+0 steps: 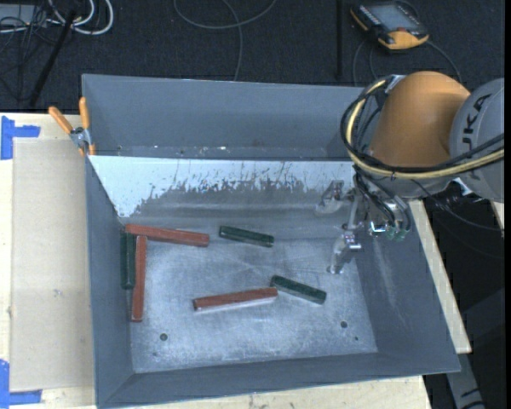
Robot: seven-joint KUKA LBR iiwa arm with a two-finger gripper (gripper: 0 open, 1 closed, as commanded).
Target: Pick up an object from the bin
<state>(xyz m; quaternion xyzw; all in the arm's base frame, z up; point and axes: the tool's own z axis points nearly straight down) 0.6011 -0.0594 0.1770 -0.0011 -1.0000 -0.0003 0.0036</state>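
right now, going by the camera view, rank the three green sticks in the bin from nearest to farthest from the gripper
Measured from the gripper:
1. lower green stick, just below and left of the gripper, toward the bin's right side.
2. middle green stick, farther left, near the bin's centre.
3. left green stick, standing along the left wall.

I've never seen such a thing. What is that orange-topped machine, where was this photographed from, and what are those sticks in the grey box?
It is a robot arm with an orange cover, reaching in from the right. Its tool, the grasping part, hangs over the right side of the grey bin. The camera looks down from above, slightly sideways. Six small bars lie in the bin: three reddish-brown, three dark green. Nearest the tool is a dark green bar, beside the end of a reddish-brown bar. I see nothing held.
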